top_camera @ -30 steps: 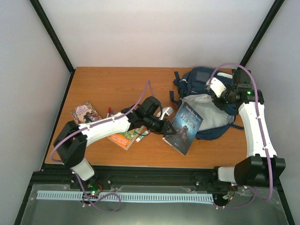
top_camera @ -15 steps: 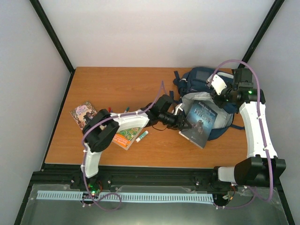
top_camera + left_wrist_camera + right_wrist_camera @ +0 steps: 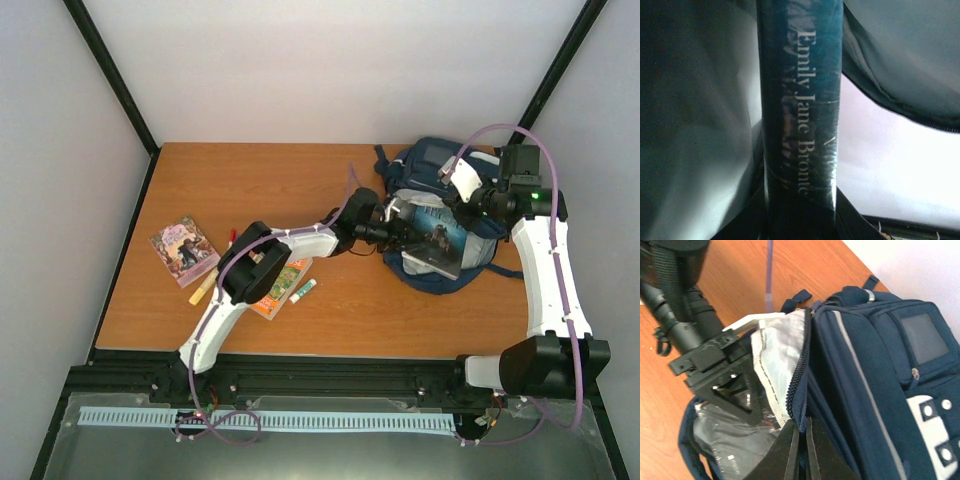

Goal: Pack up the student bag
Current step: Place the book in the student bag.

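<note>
The navy student bag (image 3: 432,158) lies at the table's right rear, its main compartment open with grey lining showing. My right gripper (image 3: 458,203) is shut on the bag's zipper edge (image 3: 799,385) and holds the flap up; in the right wrist view (image 3: 802,447) the fabric sits pinched between the fingers. My left gripper (image 3: 402,232) is shut on a dark blue book (image 3: 438,234) and holds it partly inside the opening. The book's spine (image 3: 801,120) fills the left wrist view between the grey lining (image 3: 700,125) and the flap (image 3: 900,65). The bag (image 3: 880,380) fills much of the right wrist view.
A pink-covered book (image 3: 182,250) lies at the table's left. An orange and green book (image 3: 276,288), a green marker (image 3: 304,291), a yellow marker (image 3: 203,290) and red pens (image 3: 232,238) lie under and beside the left arm.
My left gripper has carried the dark blue book to the right, from the table in front of the bag into the bag's opening. The right gripper has stayed on the zipper edge.
</note>
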Controlling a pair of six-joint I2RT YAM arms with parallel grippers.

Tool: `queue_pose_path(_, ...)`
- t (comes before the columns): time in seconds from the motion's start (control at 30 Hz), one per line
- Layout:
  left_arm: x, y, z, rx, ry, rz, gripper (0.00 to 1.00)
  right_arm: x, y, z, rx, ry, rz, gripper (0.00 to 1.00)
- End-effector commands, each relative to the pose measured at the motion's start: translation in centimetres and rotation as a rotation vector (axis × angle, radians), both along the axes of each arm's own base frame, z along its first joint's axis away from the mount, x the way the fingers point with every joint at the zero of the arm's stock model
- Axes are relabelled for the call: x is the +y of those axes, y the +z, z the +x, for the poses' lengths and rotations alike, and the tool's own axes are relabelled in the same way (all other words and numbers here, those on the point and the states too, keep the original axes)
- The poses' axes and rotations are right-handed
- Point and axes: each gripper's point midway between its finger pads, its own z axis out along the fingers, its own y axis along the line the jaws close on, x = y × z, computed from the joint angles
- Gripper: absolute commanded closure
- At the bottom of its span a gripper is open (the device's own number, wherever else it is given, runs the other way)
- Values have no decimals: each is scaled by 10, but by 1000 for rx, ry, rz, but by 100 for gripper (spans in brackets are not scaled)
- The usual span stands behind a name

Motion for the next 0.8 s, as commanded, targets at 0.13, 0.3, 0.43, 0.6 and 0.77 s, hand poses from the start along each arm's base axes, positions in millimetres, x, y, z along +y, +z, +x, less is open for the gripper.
queue_pose_path(0.13,-11,32,65,-200,91,-73,99,20,25,-13,-86,125,54,97)
queue_pose_path(0.3,-15,-7,82,-169,106,-18,99,21,-7,-24,-19,158,37,97)
queue_pose_path(0.43,-16,-17,80,-149,96,-31,99,11,-49,-25,48,125,-14,97)
queue_pose_path(0.6,-17,-18,74,-143,70,-48,99,-6,-96,-21,93,53,-88,67)
queue_pose_path(0.77,-14,-18,69,-132,57,-52,99,-10,-116,-24,116,46,-115,47)
